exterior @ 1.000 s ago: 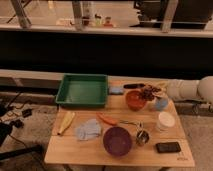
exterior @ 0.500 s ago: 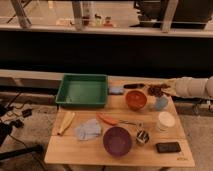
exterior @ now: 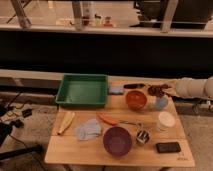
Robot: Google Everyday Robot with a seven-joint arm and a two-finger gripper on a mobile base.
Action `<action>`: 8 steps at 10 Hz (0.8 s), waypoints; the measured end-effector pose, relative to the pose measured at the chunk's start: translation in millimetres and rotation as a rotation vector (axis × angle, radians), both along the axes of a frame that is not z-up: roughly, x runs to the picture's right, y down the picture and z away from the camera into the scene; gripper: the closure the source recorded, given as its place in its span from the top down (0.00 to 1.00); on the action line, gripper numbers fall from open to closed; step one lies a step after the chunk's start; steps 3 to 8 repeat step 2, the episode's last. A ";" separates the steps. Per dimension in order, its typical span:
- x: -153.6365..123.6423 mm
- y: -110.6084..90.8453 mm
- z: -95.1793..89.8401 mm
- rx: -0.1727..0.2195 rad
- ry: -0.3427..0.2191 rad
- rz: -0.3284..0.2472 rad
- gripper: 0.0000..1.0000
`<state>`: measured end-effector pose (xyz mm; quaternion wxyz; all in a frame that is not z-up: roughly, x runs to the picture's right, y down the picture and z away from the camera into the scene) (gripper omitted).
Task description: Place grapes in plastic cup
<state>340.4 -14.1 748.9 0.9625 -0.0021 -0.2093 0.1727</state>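
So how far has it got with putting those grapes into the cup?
Nothing looks finished yet. The grapes are at the table's far right edge, just above the pale blue plastic cup, not in it. In hand: the gripper is right beside the grapes, reaching in from the right. It grips them. Left: getting the bunch over the cup and down inside it.
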 end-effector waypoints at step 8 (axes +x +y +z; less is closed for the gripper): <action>5.6 2.4 4.6 -0.006 0.007 0.013 0.19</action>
